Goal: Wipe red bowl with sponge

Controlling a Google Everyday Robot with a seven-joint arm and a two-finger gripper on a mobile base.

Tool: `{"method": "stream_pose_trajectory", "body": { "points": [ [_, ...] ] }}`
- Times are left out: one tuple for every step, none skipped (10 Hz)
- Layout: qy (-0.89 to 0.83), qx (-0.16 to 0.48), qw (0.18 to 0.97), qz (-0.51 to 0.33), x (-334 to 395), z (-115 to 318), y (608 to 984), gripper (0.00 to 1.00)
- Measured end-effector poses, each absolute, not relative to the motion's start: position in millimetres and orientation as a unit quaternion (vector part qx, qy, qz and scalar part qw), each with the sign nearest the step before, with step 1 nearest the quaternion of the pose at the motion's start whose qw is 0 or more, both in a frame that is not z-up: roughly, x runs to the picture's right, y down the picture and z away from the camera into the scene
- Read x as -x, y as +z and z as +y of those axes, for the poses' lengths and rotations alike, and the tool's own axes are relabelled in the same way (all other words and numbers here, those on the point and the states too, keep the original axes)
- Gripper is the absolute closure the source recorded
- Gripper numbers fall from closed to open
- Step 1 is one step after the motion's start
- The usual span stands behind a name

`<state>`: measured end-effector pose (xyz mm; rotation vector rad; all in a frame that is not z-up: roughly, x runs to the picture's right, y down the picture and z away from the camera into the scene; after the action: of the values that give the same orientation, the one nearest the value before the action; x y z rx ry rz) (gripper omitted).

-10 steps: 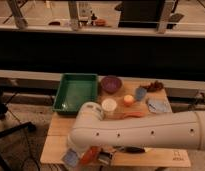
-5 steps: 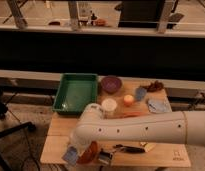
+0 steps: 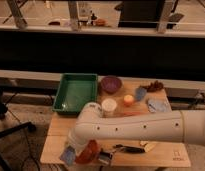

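Note:
The red bowl [image 3: 89,152] sits at the table's front left, partly hidden under my white arm. A blue-grey sponge [image 3: 68,156] lies at the bowl's left rim, near the table edge. My gripper [image 3: 80,148] hangs at the end of the arm, right over the bowl and sponge. The arm's bulk covers most of it. I cannot tell whether the gripper holds the sponge.
A green tray [image 3: 76,92] stands at the back left and a purple bowl [image 3: 111,84] beside it. A white cup [image 3: 109,106], an orange object [image 3: 128,100], a blue item [image 3: 140,93] and a pale cloth [image 3: 157,105] lie behind the arm. A black utensil [image 3: 128,149] lies right of the red bowl.
The arm has shifted only slightly over the red bowl. The sponge and bowl stay in nearly the same spot.

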<state>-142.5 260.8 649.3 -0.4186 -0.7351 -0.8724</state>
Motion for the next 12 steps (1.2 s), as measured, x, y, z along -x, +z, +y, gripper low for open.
{"method": "stream_pose_trajectory", "body": {
  "points": [
    [-0.41, 0.196, 0.82, -0.347, 143.1, 260.9, 645.8, 1.0],
    [-0.408, 0.201, 0.818, -0.353, 139.3, 267.6, 630.9, 1.0],
    [-0.405, 0.204, 0.818, -0.354, 136.0, 270.2, 629.7, 1.0],
    [-0.401, 0.208, 0.818, -0.355, 132.3, 273.9, 628.8, 1.0],
    [-0.397, 0.214, 0.818, -0.356, 129.2, 277.1, 629.6, 1.0],
    [-0.395, 0.219, 0.818, -0.357, 126.7, 280.3, 631.2, 1.0],
    [-0.392, 0.225, 0.818, -0.355, 122.4, 283.5, 633.9, 1.0],
    [-0.388, 0.23, 0.82, -0.352, 117.7, 285.6, 636.7, 1.0],
    [-0.383, 0.234, 0.823, -0.348, 112.6, 287.2, 639.3, 1.0],
    [-0.38, 0.235, 0.826, -0.344, 109.0, 287.2, 640.5, 1.0],
    [-0.378, 0.235, 0.83, -0.337, 104.1, 286.3, 641.7, 1.0],
    [-0.376, 0.234, 0.833, -0.331, 100.5, 285.2, 642.6, 1.0]
  ]
}}
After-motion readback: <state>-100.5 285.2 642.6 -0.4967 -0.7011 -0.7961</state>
